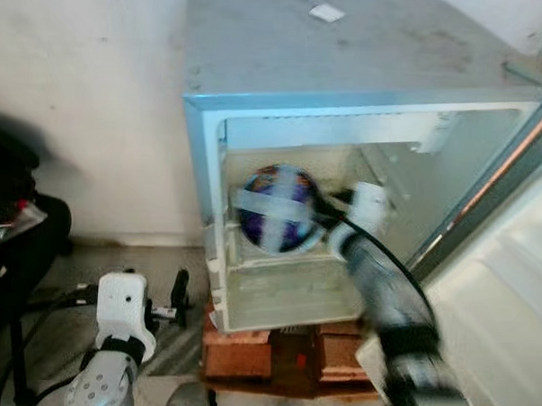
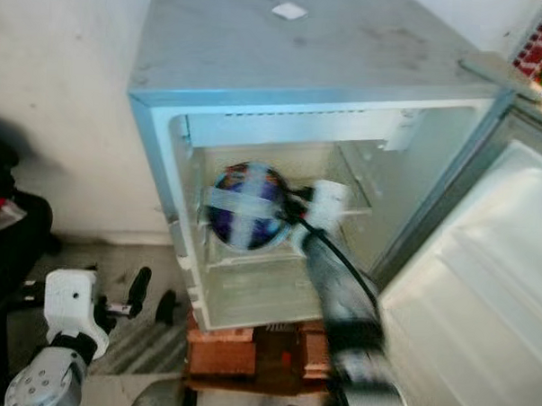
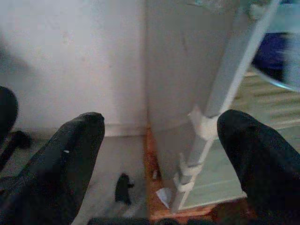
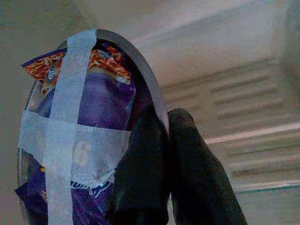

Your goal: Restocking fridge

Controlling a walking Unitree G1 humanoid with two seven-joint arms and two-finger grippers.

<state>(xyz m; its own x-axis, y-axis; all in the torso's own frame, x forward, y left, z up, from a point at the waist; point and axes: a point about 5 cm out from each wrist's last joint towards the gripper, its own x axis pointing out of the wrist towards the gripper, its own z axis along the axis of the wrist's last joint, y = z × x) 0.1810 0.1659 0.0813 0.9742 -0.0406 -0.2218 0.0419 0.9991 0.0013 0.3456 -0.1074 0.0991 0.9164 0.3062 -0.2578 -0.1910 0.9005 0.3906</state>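
Here, progress: we judge the restocking well under way, with our right arm reaching inside the open fridge (image 1: 367, 59) and the load not yet let go.
Right gripper (image 4: 164, 136): our two black fingers are pressed together on the rim of a round plate (image 1: 278, 210), pinching it on edge.
Plate: it carries a purple snack packet (image 4: 101, 112) strapped down by a cross of pale tape (image 4: 61, 136); it sits inside the upper compartment, tilted nearly upright, above the ribbed shelf (image 1: 285, 289).
What is left: as we see it, the plate must come to rest on the shelf or against the back wall, then the fingers part and the arm backs out; the door (image 2: 483, 293) stands wide open to our right and needs shutting after.
Left gripper (image 3: 161, 136): our fingers are spread wide and empty, beside the fridge's left front edge, well above the floor.
Around: the fridge stands on red bricks (image 1: 237, 354); a white wall (image 1: 87, 96) is behind, and dark gear (image 1: 9, 236) lies far left.
In the way: the compartment's left frame is close to the plate's edge, so we could knock it.
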